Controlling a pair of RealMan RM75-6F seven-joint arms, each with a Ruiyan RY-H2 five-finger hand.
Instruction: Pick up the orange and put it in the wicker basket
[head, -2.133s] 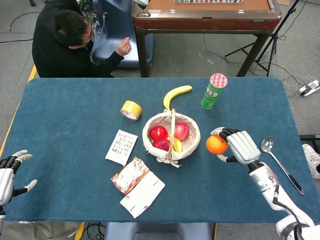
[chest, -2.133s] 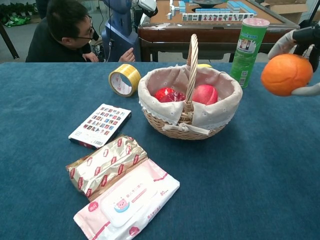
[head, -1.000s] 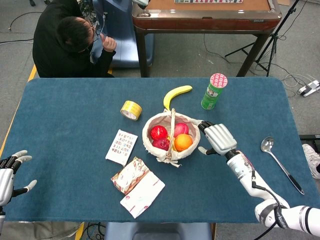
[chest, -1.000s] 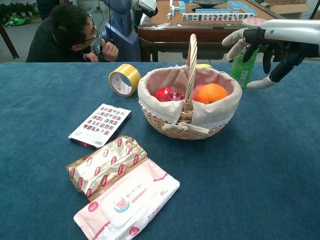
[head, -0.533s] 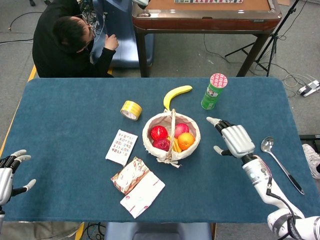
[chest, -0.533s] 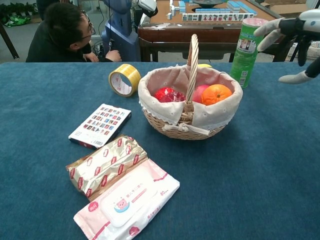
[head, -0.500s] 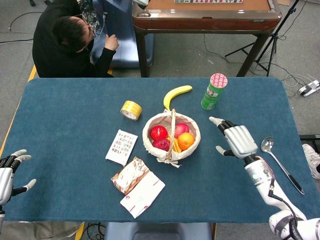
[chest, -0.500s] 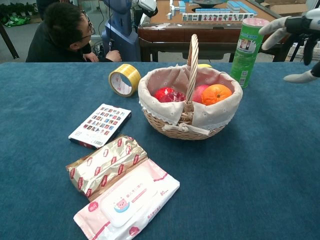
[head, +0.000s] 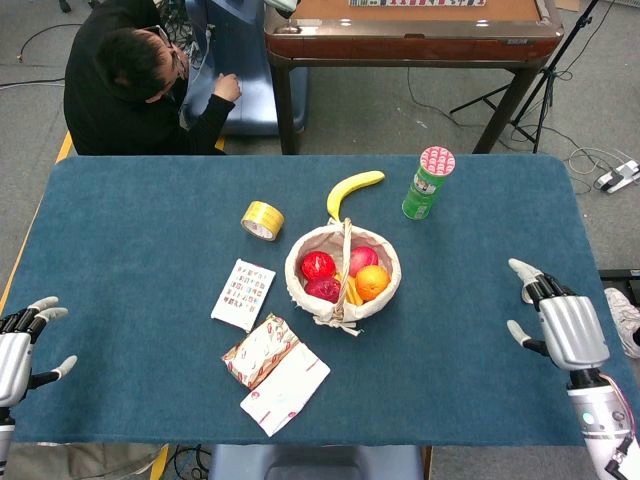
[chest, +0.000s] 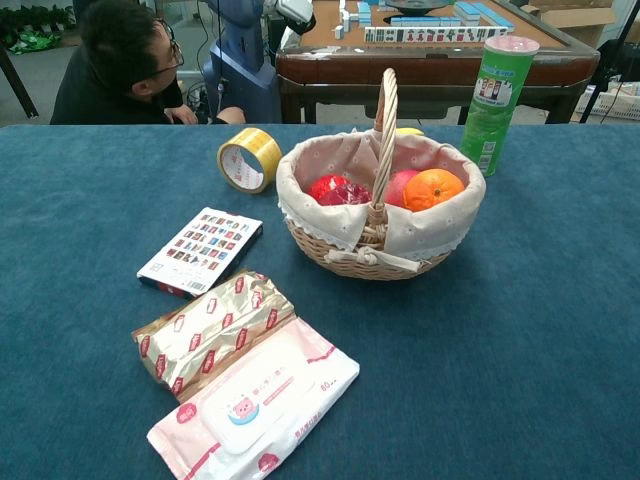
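The orange (head: 372, 282) (chest: 434, 188) lies inside the wicker basket (head: 307, 250) (chest: 350, 255), on its right side beside red and pink fruit. My right hand (head: 560, 325) hovers over the table's right edge, far from the basket, fingers spread and holding nothing. At the front left corner my left hand (head: 15, 350) is open and holds nothing. Neither hand appears in the chest view.
A banana (head: 352, 189) and a green can (head: 428, 182) (chest: 497, 88) stand behind the basket. A tape roll (head: 262, 220) (chest: 247, 158), a card box (head: 243, 293) (chest: 201, 250), a snack pack (chest: 212, 331) and wipes (chest: 260, 400) lie left and front. A person (head: 140, 80) sits behind the table.
The right hand carried the orange to the basket, let it go there, then drew back to the right and toward the front edge, leaving the chest view. The spoon is now hidden.
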